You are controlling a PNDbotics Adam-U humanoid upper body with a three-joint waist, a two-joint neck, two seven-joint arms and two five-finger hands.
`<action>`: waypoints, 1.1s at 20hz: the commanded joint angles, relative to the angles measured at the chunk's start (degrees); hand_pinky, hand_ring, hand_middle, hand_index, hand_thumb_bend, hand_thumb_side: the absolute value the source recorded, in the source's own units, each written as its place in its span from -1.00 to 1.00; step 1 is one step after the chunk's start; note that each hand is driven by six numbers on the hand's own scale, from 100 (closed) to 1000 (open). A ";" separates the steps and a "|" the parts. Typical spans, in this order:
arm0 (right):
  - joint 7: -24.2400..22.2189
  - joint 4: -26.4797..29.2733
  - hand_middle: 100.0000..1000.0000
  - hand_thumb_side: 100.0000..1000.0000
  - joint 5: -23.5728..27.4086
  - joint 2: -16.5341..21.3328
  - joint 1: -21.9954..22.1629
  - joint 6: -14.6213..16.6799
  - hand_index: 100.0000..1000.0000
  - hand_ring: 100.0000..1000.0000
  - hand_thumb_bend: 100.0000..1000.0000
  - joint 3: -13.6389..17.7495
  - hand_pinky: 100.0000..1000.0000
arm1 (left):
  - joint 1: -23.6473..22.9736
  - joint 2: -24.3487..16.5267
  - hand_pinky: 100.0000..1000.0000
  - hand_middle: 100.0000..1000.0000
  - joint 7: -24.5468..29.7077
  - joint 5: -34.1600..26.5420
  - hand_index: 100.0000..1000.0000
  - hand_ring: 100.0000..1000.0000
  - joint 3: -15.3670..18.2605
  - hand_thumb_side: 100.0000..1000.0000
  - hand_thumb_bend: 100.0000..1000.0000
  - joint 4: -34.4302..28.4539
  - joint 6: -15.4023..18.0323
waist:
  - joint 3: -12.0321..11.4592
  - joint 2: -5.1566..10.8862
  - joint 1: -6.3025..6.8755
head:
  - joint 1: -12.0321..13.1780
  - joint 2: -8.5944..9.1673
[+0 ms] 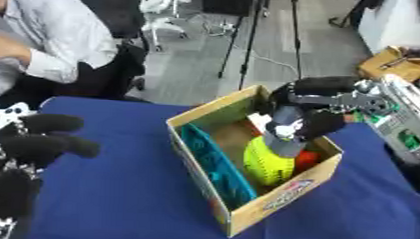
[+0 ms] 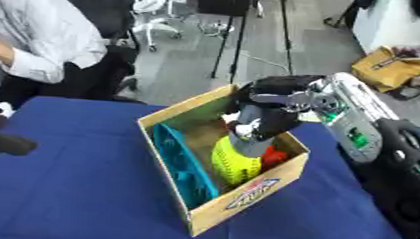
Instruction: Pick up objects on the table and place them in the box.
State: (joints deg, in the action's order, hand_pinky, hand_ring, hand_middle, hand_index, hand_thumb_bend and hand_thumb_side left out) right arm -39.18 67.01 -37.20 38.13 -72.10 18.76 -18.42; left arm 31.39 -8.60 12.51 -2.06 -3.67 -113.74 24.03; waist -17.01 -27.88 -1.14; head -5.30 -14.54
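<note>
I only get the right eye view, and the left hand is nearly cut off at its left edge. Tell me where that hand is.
Observer: The left eye view shows far more of the left hand: lower left, over the blue tablecloth.
Operator: Report its fingers.
Observer: Relaxed, pointing toward the right, holding nothing.
Operator: Give me its clearance from the box.
Observer: It is apart from the cardboard box, with bare blue cloth between them.
</note>
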 commanded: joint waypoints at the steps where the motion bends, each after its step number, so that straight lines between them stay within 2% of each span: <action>1: 2.38 1.58 0.71 0.70 0.79 0.63 -1.43 -0.06 0.90 0.63 -0.86 0.62 0.56 | 0.26 -0.50 0.36 0.46 0.19 -0.32 0.45 0.24 0.17 0.19 -1.00 -0.85 -0.17 | 0.09 1.67 0.12 | 0.13 0.07; 8: 8.98 3.42 0.77 0.69 2.72 0.98 -2.35 -0.45 0.92 0.64 -0.86 0.98 0.57 | -0.02 -0.39 0.36 0.46 0.47 -0.43 0.45 0.24 0.03 0.20 -1.00 -0.85 -0.42 | 0.39 2.06 -0.26 | 0.26 -0.07; 22: 10.40 3.83 0.74 0.66 4.90 0.89 -2.49 -1.97 0.89 0.60 -0.84 1.39 0.56 | -0.30 -0.14 0.36 0.46 1.09 -0.85 0.45 0.24 -0.33 0.22 -1.00 -0.85 -0.93 | 0.56 2.63 -1.36 | 0.45 0.16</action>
State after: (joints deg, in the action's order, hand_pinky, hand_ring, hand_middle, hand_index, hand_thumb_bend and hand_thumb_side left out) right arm -29.03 69.63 -32.69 38.06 -73.43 16.98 -17.89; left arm 30.76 -8.55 13.50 -2.58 -4.03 -113.74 23.13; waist -16.48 -27.38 -2.70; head -5.02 -14.56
